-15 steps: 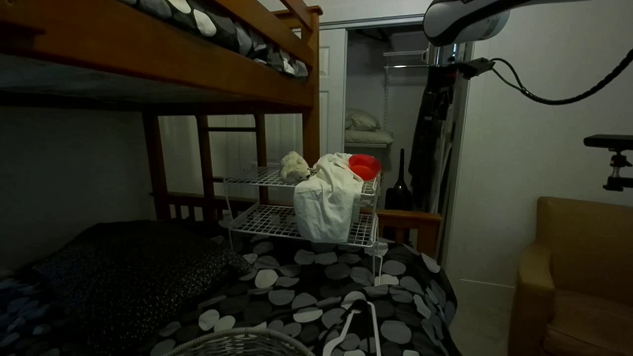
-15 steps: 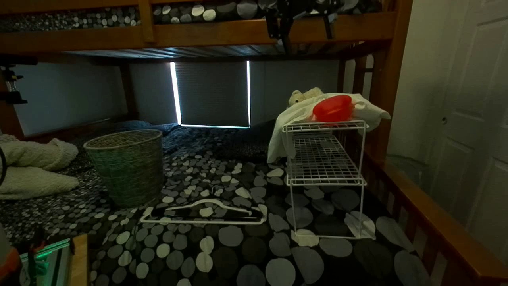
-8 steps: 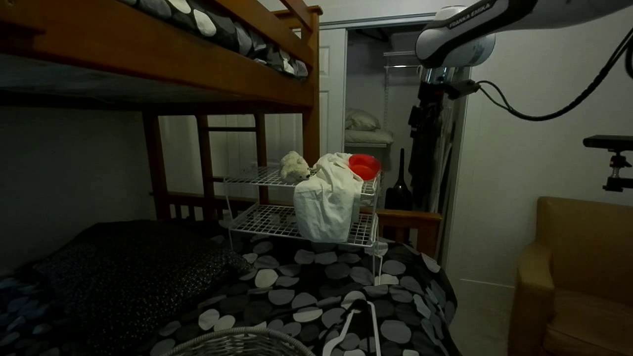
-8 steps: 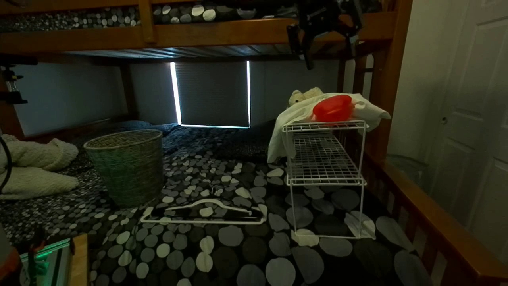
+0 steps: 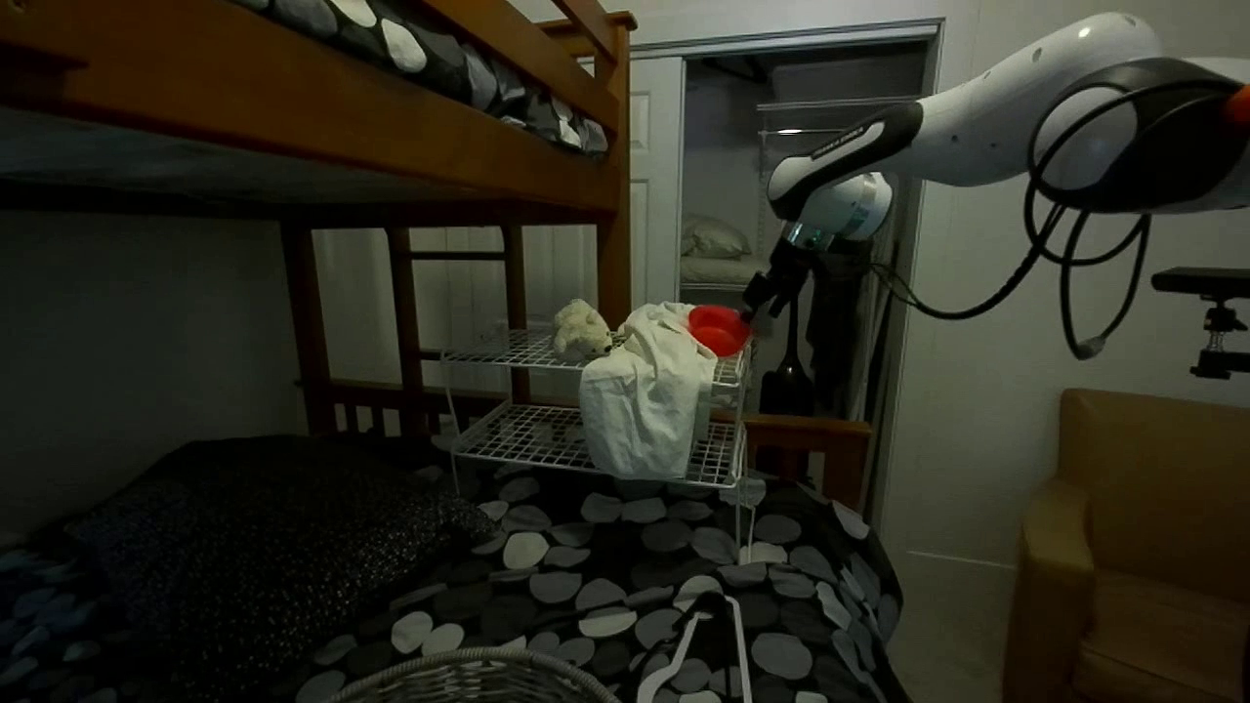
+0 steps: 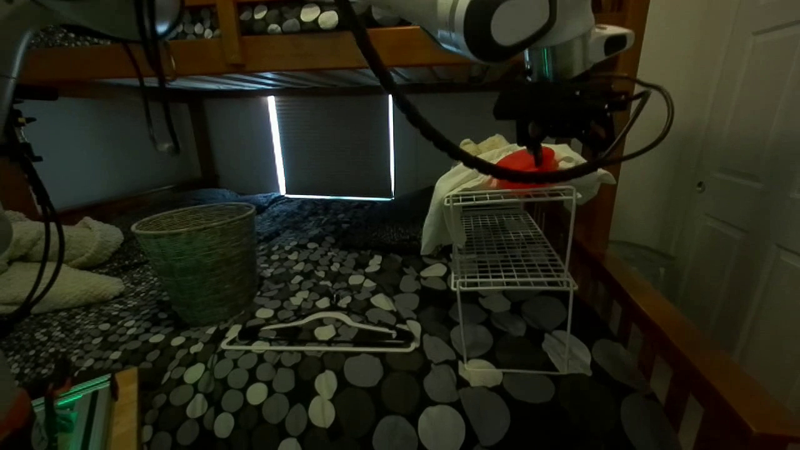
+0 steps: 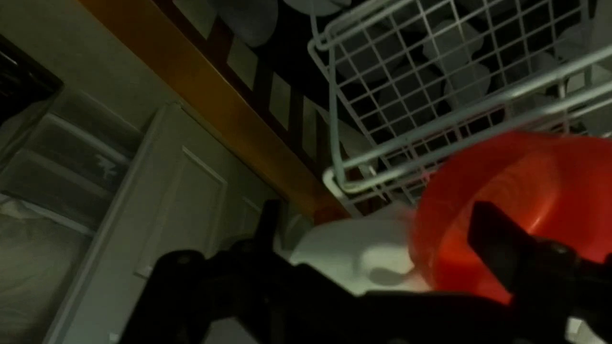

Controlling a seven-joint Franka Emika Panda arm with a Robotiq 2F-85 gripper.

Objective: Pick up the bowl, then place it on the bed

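The hand is spread wide. In the wrist view one of its fingers overlaps the inside of the red bowl; the other stands outside, leaving the bowl's edge between them. Whether either finger touches the bowl cannot be determined.

The bowl is located at one end of the top shelf of a white wire rack, tilted, adjoining a white cloth; whether it rests partly on the cloth cannot be told. The cloth is draped over the shelf and hangs down one side. A stuffed bear sits on the same shelf, the cloth lying between it and the bowl. In an exterior view a black cable crosses in front of the bowl.

The rack stands on the bed, dressed in black with grey and white spots. A wicker basket stands on the bed; white hangers lie near the rack.
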